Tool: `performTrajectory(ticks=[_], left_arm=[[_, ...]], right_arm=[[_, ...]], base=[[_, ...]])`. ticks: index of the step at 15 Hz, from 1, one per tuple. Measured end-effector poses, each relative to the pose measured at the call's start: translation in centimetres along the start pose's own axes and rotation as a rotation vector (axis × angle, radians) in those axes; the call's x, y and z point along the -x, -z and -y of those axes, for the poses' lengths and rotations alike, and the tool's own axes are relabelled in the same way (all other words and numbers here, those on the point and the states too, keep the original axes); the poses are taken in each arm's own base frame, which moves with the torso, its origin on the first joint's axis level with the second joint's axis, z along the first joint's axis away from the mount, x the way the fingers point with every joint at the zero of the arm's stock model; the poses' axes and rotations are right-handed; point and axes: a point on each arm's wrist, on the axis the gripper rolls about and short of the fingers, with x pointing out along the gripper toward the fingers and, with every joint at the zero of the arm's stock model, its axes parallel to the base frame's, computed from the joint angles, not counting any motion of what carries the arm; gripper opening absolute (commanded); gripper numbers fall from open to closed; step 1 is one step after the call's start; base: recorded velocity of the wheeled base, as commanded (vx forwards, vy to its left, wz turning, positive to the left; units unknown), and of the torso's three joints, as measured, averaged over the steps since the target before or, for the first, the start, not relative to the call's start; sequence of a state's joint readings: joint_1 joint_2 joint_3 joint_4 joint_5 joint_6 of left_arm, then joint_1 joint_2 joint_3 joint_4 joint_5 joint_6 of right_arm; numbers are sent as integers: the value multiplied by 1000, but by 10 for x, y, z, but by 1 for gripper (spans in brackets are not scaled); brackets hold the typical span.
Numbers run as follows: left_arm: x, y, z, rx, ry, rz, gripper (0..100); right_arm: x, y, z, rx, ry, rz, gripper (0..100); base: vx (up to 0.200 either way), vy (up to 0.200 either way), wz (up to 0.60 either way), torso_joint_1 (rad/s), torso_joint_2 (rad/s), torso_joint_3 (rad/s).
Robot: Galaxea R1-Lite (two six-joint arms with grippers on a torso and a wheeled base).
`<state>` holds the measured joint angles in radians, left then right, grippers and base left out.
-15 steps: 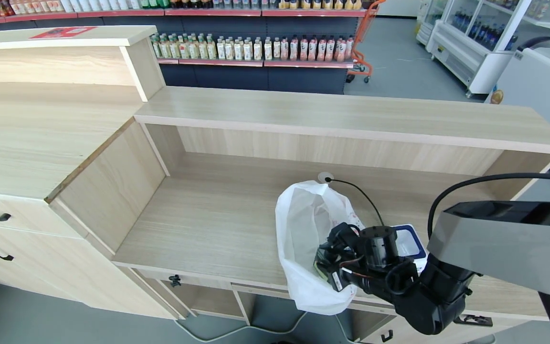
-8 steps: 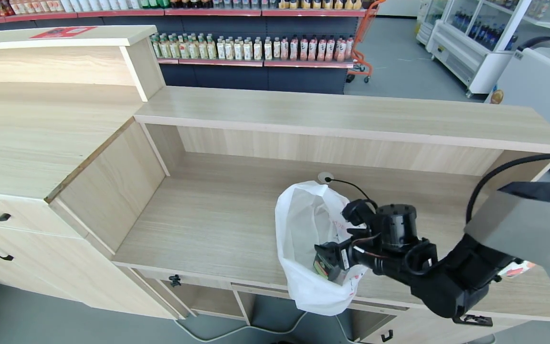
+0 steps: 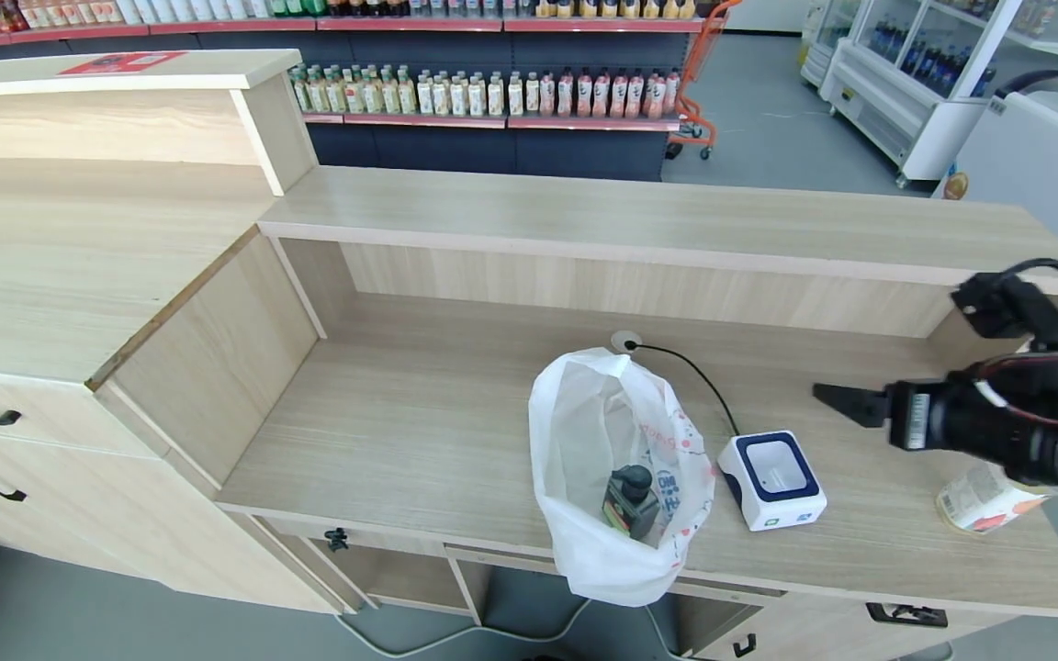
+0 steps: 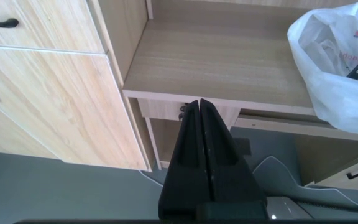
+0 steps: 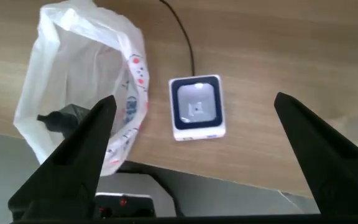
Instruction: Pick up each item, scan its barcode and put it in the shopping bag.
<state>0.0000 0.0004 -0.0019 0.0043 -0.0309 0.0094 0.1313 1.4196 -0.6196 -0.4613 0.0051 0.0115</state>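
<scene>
Shopping bag [image 3: 575,431], crinkly thin white plastic, stands open on woodgrain counter [image 3: 419,413], squat dark bottle [image 3: 630,500] inside. Boxy white scanner [image 3: 772,479] just beside. Right gripper [image 5: 196,102] spread wide, empty; left gripper [image 4: 199,109] pinched together, empty.

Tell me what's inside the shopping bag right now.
One dark bottle with a black cap sits low inside the shopping bag. The bag's white walls and folds cover the bottom around it, so anything else there cannot be seen.
</scene>
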Motion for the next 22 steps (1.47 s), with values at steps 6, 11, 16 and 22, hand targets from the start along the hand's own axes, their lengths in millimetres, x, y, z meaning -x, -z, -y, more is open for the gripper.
performTrajectory(ticks=[6, 11, 16, 22], left_arm=[[0, 0, 0, 0, 0, 0, 0], [0, 0, 0, -2, 0, 0, 0], [0, 0, 0, -1, 0, 0, 0], [0, 0, 0, -2, 0, 0, 0]], right_arm=[[97, 40, 21, -18, 165, -17, 100], [119, 51, 20, -27, 195, 15, 100], [120, 52, 21, -31, 211, 14, 100], [119, 55, 21, -28, 210, 2, 100]], base=[[0, -33, 0, 0, 0, 0], [0, -200, 0, 0, 2, 4], [0, -200, 0, 3, 2, 2], [0, -200, 0, 4, 2, 4]])
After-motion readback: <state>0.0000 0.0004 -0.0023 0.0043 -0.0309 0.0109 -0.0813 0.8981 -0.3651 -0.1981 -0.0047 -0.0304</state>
